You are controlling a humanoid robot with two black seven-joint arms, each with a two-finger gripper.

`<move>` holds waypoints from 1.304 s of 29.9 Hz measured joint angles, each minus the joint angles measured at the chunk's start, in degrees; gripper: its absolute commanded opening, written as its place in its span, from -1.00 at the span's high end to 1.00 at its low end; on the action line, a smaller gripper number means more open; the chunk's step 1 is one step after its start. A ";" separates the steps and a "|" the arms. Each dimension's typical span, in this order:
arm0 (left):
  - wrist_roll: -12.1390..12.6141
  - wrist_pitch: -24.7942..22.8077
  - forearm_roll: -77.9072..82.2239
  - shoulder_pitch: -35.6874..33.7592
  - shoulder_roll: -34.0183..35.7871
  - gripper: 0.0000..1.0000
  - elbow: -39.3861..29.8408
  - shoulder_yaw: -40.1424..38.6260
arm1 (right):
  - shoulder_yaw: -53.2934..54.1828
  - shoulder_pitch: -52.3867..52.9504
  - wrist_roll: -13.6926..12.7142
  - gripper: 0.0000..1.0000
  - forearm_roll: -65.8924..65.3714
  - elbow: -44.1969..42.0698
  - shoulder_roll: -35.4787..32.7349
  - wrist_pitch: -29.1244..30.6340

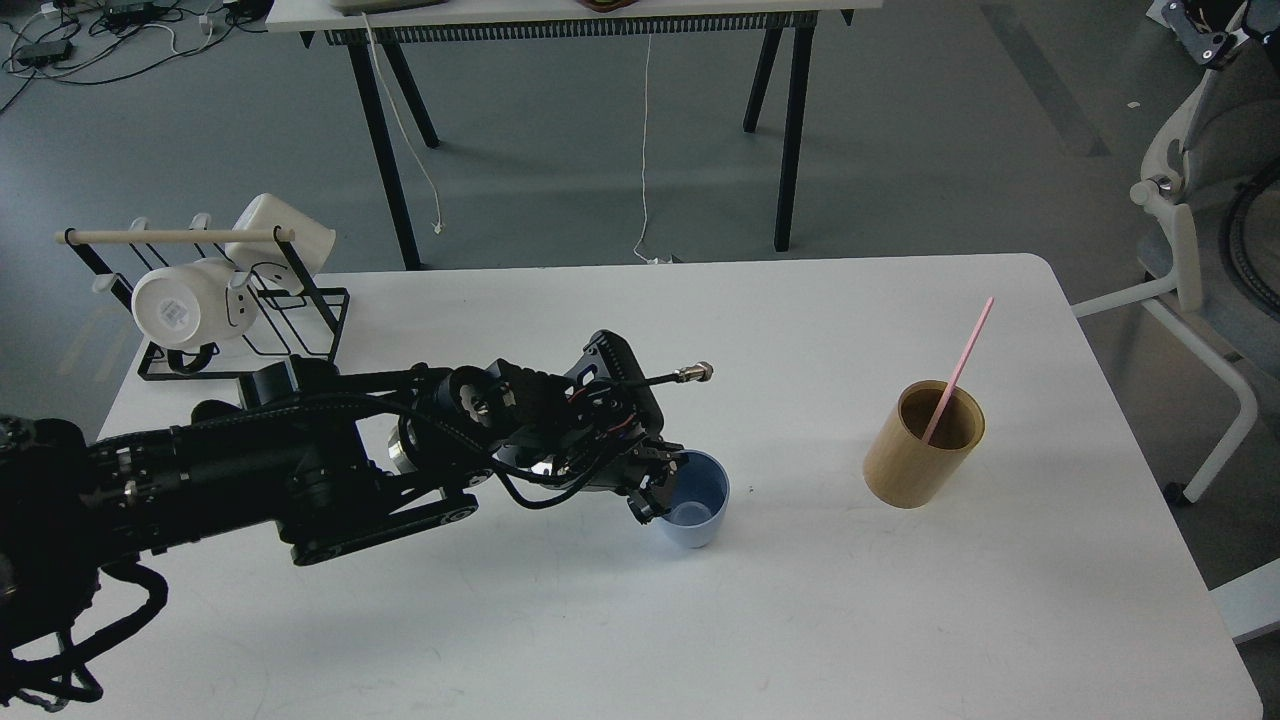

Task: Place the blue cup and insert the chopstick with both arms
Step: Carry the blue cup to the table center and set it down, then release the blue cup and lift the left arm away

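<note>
The blue cup [697, 512] is gripped at its rim by the left gripper [655, 485], upright on the table [800, 620]. The chopstick [958, 370] is seen leaning in the wooden cylinder [920, 450], well apart.

Upright blue cup [697, 510]; chopstick [958, 372] aslant.

Left arm [300, 470] extended, fingers [648, 503] closed

Lab: grey floor, trailing cables [120, 40], trestle table [560, 20].
</note>
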 measured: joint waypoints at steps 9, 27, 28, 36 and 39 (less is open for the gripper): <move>-0.16 0.01 -0.60 0.14 0.25 -0.29 -0.42 -3.46 | 0.08 -0.56 0.00 -0.98 0.00 0.09 0.00 0.08; -0.73 0.05 -35.13 2.40 3.38 -0.99 4.90 -34.98 | -3.63 -7.86 0.58 -0.98 -10.07 18.71 -13.27 -8.32; -1.07 0.05 -39.99 2.79 3.38 -0.99 6.67 -36.95 | -4.40 -8.62 0.60 -0.98 -12.18 21.13 -15.07 -10.19; -8.93 0.05 -72.18 3.65 3.24 -1.00 18.66 -42.12 | -12.11 -11.79 0.78 -0.98 -30.45 34.99 -25.44 -21.69; -14.30 0.05 -82.20 3.65 3.13 -1.00 23.90 -43.14 | -15.83 -11.89 0.80 -0.98 -38.27 39.72 -28.50 -26.03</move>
